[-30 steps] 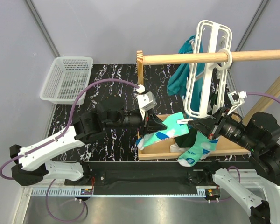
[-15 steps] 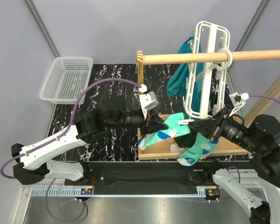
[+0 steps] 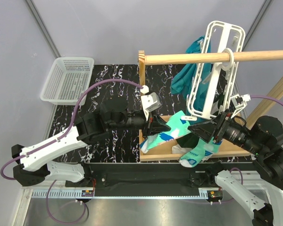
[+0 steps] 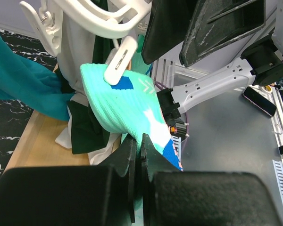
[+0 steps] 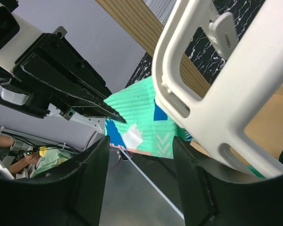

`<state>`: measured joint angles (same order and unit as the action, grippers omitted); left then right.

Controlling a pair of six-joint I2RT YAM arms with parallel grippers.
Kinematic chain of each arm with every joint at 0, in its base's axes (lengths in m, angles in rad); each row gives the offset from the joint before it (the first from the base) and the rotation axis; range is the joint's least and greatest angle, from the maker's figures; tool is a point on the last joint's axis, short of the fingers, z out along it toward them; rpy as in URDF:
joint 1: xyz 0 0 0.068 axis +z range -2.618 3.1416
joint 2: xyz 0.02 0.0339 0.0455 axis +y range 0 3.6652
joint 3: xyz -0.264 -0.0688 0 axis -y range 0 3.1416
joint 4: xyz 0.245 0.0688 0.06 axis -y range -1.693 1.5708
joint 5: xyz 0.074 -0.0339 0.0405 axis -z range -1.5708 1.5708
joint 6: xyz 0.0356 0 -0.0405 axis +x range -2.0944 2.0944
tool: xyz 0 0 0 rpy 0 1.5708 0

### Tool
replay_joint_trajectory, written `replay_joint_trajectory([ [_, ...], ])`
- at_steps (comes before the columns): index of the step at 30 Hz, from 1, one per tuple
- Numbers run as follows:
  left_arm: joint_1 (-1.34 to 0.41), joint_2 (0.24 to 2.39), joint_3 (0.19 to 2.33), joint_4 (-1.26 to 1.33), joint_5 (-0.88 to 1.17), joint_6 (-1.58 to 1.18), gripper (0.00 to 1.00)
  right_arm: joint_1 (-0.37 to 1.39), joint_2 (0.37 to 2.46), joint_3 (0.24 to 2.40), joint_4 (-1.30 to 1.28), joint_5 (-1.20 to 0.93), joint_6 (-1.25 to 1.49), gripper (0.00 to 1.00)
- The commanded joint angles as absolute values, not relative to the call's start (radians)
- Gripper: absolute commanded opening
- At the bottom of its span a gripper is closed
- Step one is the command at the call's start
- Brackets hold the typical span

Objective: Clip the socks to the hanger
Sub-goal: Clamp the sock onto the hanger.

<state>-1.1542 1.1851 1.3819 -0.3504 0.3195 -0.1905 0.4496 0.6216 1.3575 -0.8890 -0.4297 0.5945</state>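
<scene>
The white hanger [image 3: 212, 70] hangs by its ring on a wooden rod [image 3: 188, 59]. My left gripper [image 3: 156, 127] is shut on the lower edge of a mint-green sock [image 3: 173, 125], held up to the hanger's bottom. In the left wrist view a white clip [image 4: 119, 61] lies on the blue mark of this sock [image 4: 118, 110], above my shut left gripper [image 4: 140, 141]. My right gripper [image 3: 201, 128] stands open just right of the clip, nothing between its fingers [image 5: 92, 174]. A second sock [image 3: 198, 151] dangles below it; what holds it is hidden.
A dark teal garment [image 3: 183, 77] hangs behind the hanger. A wooden rack frame [image 3: 146, 153] sits below the socks. A white basket [image 3: 68, 77] stands at the far left of the black marbled table [image 3: 113, 89].
My right gripper has opened. The hanger has swung, its top now further right. The left gripper stays shut on the sock.
</scene>
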Motion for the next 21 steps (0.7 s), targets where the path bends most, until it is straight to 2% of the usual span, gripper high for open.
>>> replay_joint_trajectory([
  [1,-1.161,1.172,1.440,-0.308,0.304,-0.186,0.00,0.449,0.629,1.367,-0.896,-0.436,0.589,0.65],
  [3,-1.161,1.170,1.440,-0.310,0.299,-0.186,0.00,0.449,0.627,1.376,-0.900,-0.434,0.586,0.74],
  [6,-1.161,1.170,1.440,-0.310,0.293,-0.186,0.00,0.451,0.627,1.385,-0.908,-0.425,0.583,0.81],
  [12,-1.161,1.180,1.445,-0.318,0.285,-0.186,0.00,0.449,0.624,1.393,-0.923,-0.437,0.575,0.84],
  [16,-1.161,1.181,1.451,-0.343,0.206,-0.201,0.00,0.449,0.626,1.402,-0.946,-0.465,0.554,0.84],
  [18,-1.161,1.177,1.454,-0.365,0.145,-0.224,0.04,0.449,0.621,1.413,-0.960,-0.477,0.531,0.84],
  [20,-1.161,1.160,1.437,-0.383,0.051,-0.256,0.13,0.449,0.614,1.419,-0.992,-0.488,0.508,0.84],
  [21,-1.161,1.149,1.427,-0.376,0.013,-0.265,0.28,0.449,0.612,1.423,-1.003,-0.491,0.486,0.84],
])
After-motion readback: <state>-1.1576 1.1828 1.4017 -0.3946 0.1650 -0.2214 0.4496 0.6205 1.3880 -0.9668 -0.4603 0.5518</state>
